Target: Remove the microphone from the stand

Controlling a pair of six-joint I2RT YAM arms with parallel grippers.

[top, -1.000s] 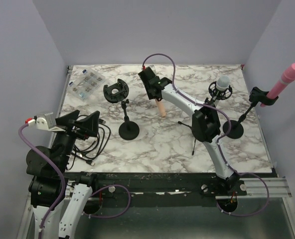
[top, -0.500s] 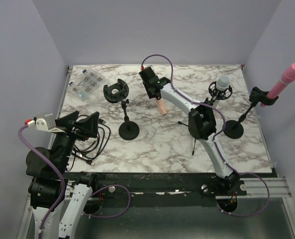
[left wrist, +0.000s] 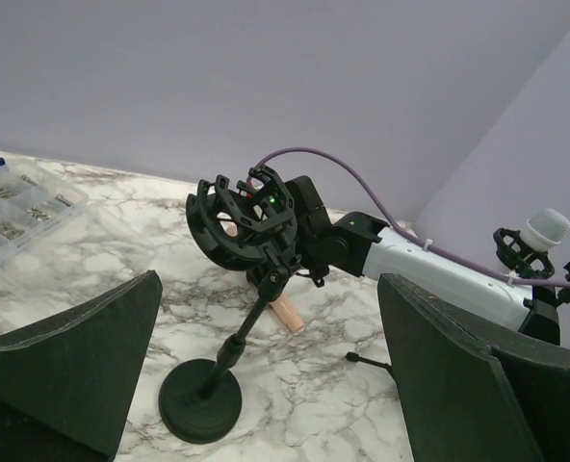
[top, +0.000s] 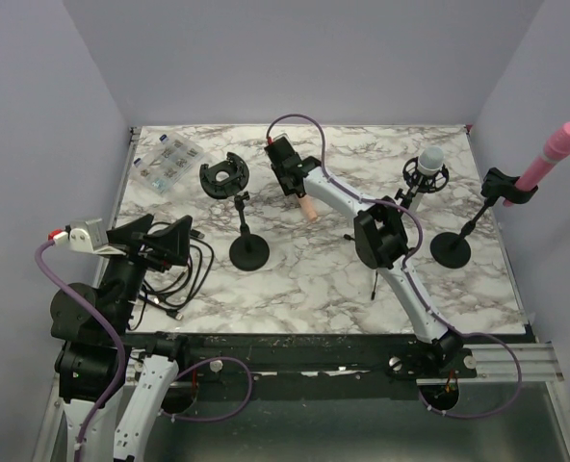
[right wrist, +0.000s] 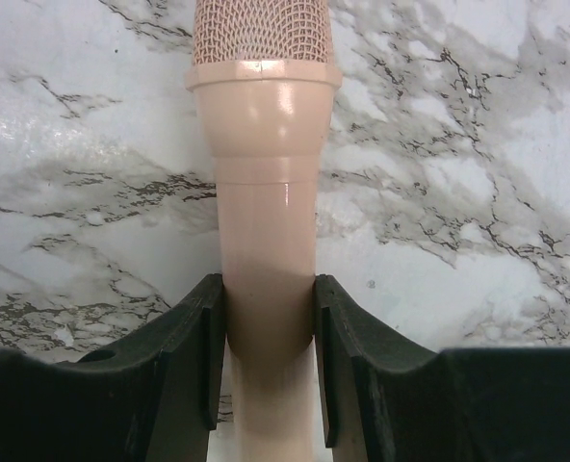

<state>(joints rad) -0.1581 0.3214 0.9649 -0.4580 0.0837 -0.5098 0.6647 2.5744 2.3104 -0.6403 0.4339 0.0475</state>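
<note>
My right gripper (top: pixel 296 190) is shut on a peach microphone (top: pixel 307 208) at the back middle of the table. In the right wrist view both fingers (right wrist: pixel 194 356) clamp the microphone's body (right wrist: pixel 264 202), with its mesh head pointing away over the marble. The black stand (top: pixel 247 241) with an empty ring mount (top: pixel 225 174) is just left of it. In the left wrist view the stand (left wrist: pixel 235 346) is in the middle, with the microphone (left wrist: pixel 287 314) behind it. My left gripper (top: pixel 160 241) is open and empty at the left edge, and its jaws stand wide apart (left wrist: pixel 266 385).
A grey microphone (top: pixel 430 160) sits in a shock mount at the back right. A pink microphone (top: pixel 555 149) is clipped on a stand (top: pixel 451 250) at the right edge. A small tripod (top: pixel 372 265) stands under my right arm. There is a clear parts box (top: pixel 165 161) at the back left and black cables (top: pixel 184 279) at the front left.
My right gripper has moved a little left and down towards the table with the peach microphone in it, and its elbow has swung left. The left arm has not moved.
</note>
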